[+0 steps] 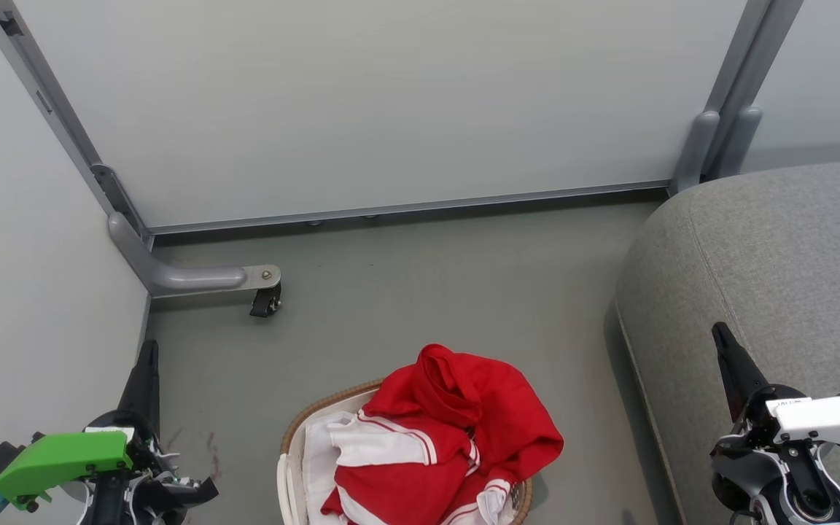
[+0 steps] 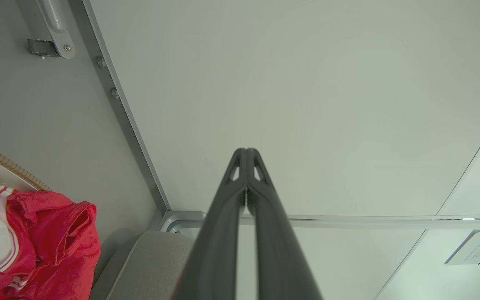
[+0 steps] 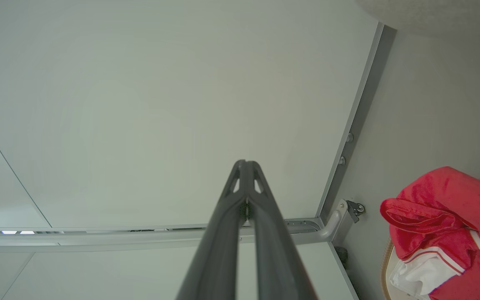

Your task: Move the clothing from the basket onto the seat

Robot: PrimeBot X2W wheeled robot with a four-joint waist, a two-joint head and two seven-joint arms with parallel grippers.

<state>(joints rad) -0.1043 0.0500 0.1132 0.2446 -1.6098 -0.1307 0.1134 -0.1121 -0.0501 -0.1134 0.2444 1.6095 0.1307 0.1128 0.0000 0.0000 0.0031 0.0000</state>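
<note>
Beside one grey seat, one brown-rimmed basket holds crumpled red clothing with white striped trim; left end effector and right end effector both pressed together.

Clothing: red, soft, with white parts and white stripes. Lay in crumpled heap, piled high in basket. One red fold hung over basket's right side.
Basket: white, brown woven rim. Stood upright on floor, lower part cut off by head view's bottom edge.
Seat: big, grey, cloth-covered, rounded edges. Stood to right of basket, near but not touching.
</note>
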